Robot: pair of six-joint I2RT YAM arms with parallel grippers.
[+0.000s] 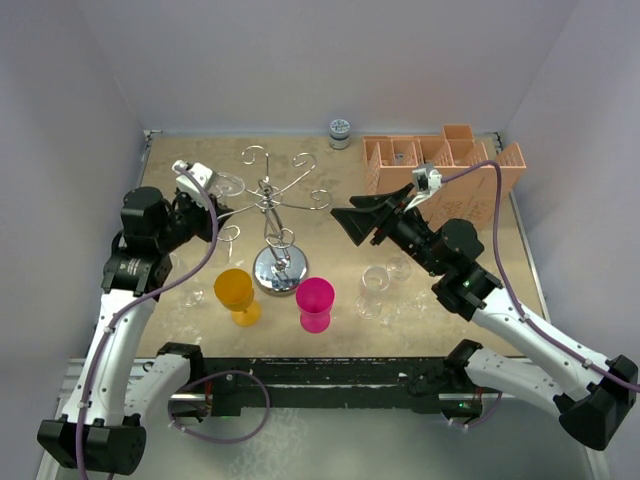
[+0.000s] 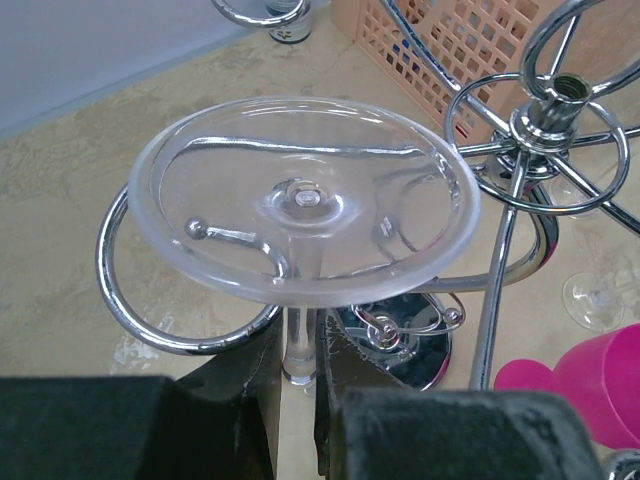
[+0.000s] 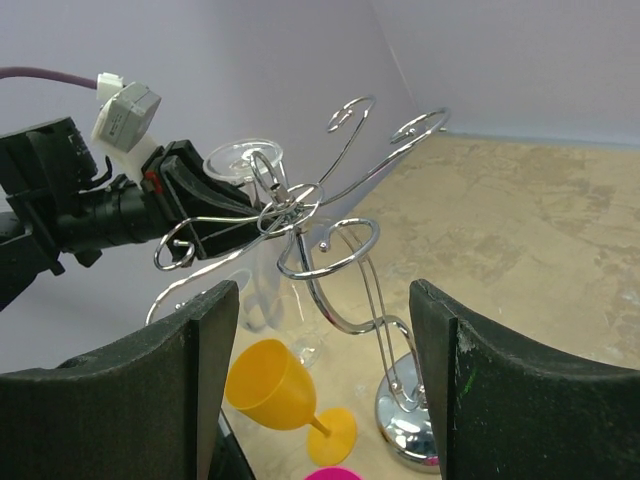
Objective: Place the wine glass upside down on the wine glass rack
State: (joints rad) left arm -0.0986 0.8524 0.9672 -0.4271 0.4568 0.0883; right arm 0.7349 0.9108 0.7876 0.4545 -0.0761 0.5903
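The clear wine glass (image 2: pixel 300 200) hangs upside down, its round foot on top. My left gripper (image 2: pixel 298 350) is shut on its stem just below the foot. The foot sits right over a curled scroll arm (image 2: pixel 130 300) of the silver wine glass rack (image 1: pixel 272 215); I cannot tell whether it rests on the wire. The top view shows the glass foot (image 1: pixel 228 185) at the rack's left side, by the left gripper (image 1: pixel 205 190). My right gripper (image 1: pixel 355 222) is open and empty to the right of the rack, facing it. The right wrist view shows the rack (image 3: pixel 330 260) and the glass (image 3: pixel 243 158).
A yellow goblet (image 1: pixel 236 292) and a pink goblet (image 1: pixel 316 303) stand in front of the rack's mirrored base (image 1: pixel 278 268). Clear glasses (image 1: pixel 375 285) stand at the right front. An orange-pink slotted box (image 1: pixel 440 160) and a small jar (image 1: pixel 340 132) are at the back.
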